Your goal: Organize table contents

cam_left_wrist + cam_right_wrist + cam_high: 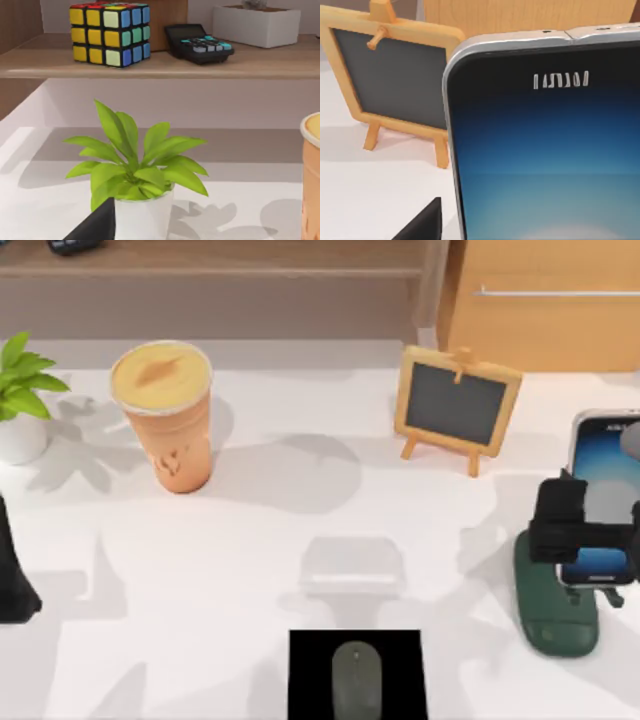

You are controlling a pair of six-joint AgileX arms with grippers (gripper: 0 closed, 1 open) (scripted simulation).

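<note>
Our right gripper [585, 530] has its fingers squeezed on the phone [604, 465], right of the chalkboard [457, 405]. The mouse [357, 677] lies on the desk [250, 560] in front; the cup [165, 415] stands far left. Our left arm [12, 570] waits; we cannot tell its fingers.

A wooden shelf [160, 62] is seen behind, carrying a colour cube [110, 32] and a calculator [199, 44]. A wooden cabinet [545, 305] is placed at the right.
</note>
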